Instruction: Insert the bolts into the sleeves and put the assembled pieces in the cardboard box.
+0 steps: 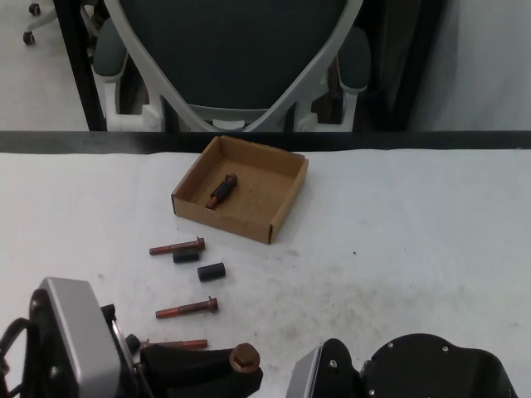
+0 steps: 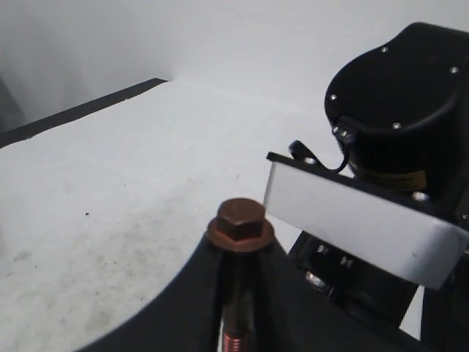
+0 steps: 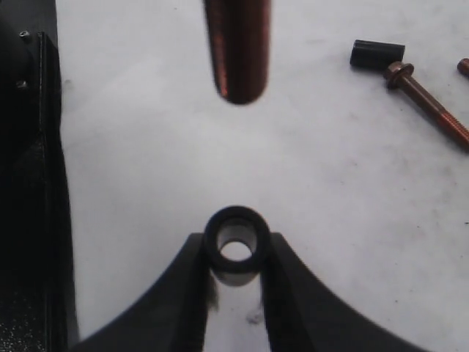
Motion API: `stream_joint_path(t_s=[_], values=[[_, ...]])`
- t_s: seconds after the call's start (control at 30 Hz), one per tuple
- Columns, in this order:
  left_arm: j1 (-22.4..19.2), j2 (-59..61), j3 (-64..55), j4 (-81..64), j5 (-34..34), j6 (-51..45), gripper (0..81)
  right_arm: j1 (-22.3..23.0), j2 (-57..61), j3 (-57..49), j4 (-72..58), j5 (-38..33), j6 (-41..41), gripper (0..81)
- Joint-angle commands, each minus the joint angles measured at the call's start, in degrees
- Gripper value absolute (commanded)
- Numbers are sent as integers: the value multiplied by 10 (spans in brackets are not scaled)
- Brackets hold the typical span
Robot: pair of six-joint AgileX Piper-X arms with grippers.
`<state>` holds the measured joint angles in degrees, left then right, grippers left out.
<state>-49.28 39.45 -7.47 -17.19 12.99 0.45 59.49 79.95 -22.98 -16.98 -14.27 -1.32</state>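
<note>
Bolt (image 2: pixel 240 224), copper-coloured, stands head up, clamped between the closed fingers of the left gripper (image 2: pixel 238 275) over the near edge of the bench (image 1: pixel 398 249). The right wrist view adds what the others hide: the right gripper (image 3: pixel 235 273) pinches a black sleeve (image 3: pixel 235 249), its bore open toward the camera. The bolt's threaded tip hangs just apart from it, not yet inside. The high view alone takes in the cardboard box (image 1: pixel 224 220) by the far edge, with one assembled piece (image 1: pixel 221 191) lying in it. Between box and near edge, left of centre, lie three loose bolts (image 1: pixel 177 246) and three loose sleeves (image 1: pixel 211 271).
</note>
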Motion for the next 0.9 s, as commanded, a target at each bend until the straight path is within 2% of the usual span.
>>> stream_joint_path(t_s=[0.0, 0.2, 0.87], values=[[1, 3, -1, -6, 4, -1, 8, 2, -6, -6, 1, 3, -7, 2], [1, 3, -1, -6, 32, 0, 8, 2, -6, -11, 3, 10, -14, 2], [1, 3, -1, -6, 30, -1, 8, 18, -72, -17, 47, 34, -29, 2]])
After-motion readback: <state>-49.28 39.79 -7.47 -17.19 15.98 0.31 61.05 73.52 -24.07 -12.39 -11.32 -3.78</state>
